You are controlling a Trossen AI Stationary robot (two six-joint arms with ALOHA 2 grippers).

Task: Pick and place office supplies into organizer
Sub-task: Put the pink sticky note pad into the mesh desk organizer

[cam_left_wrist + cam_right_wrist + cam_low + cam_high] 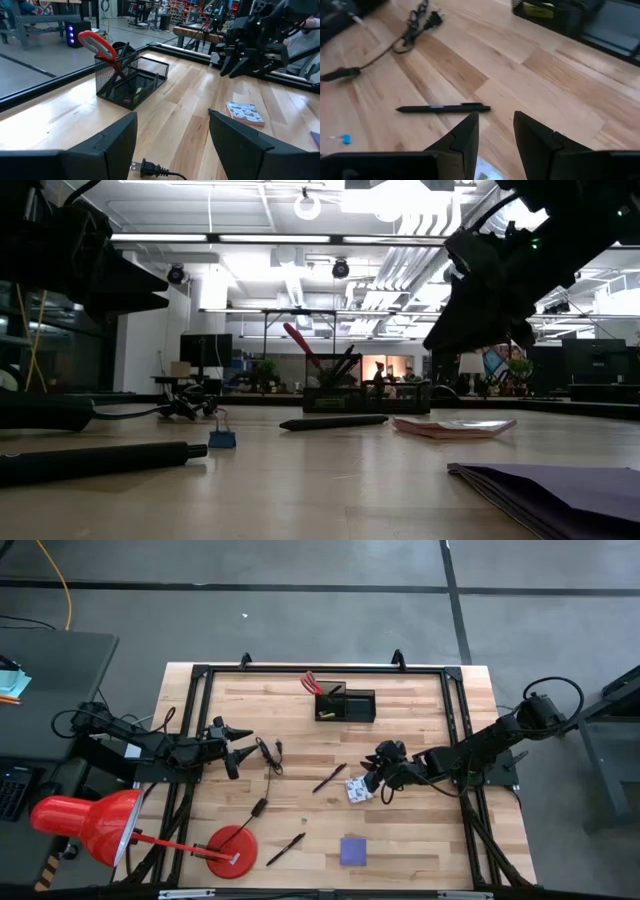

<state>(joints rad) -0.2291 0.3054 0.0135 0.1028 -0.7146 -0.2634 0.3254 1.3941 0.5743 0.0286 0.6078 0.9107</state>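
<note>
The black mesh organizer (347,703) stands near the table's far edge, with the red-handled scissors (312,683) upright in its cup section and a yellow piece (327,714) in its tray. The white patterned packet (357,789) lies flat mid-table, with a black pen (329,778) just to its left. A second pen (285,849) and the purple sticky-note pad (353,851) lie near the near edge. My right gripper (375,777) hovers open above the packet (455,425), clear of it in the low view. My left gripper (236,746) is open at the table's left and holds nothing.
A thin black cable with a plug (268,755) runs across the table just right of my left gripper. The red lamp's round base (231,851) sits at the near left, its shade (90,825) off the table's corner. A small blue piece (222,440) lies near the cable.
</note>
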